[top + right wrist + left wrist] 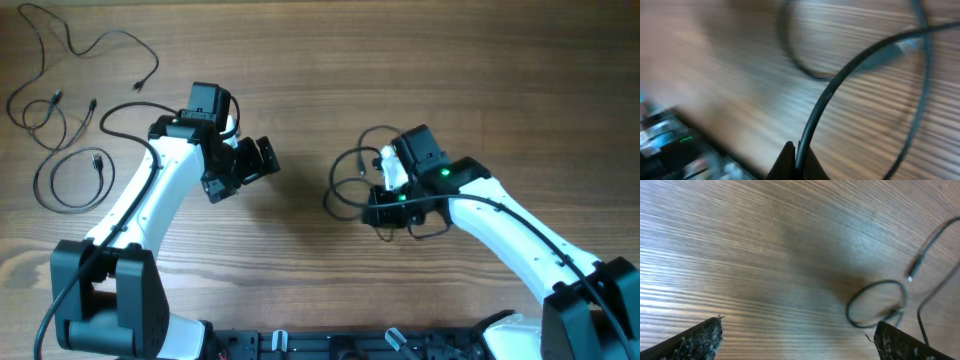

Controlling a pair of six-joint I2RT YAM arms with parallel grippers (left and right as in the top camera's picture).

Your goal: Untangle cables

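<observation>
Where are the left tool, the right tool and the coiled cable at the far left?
left tool (266,158): overhead view, between its open fingertips.
right tool (796,159): right wrist view, fingertips pinched on the black cable (832,90).
coiled cable (98,160): overhead view, its plug end.

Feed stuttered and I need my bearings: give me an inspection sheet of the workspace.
Surface: wooden table, plain grain.
Job's things: tangled cables under the right arm's wrist; loose cables spread out at the far left.
Clutter: nothing seen.
Grippers: left gripper open, holding nothing; right gripper shut on one strand of the tangled cables.
Cables: thick arm wiring runs along the right arm.
Surroundings: dark rig base at the near edge.
</observation>
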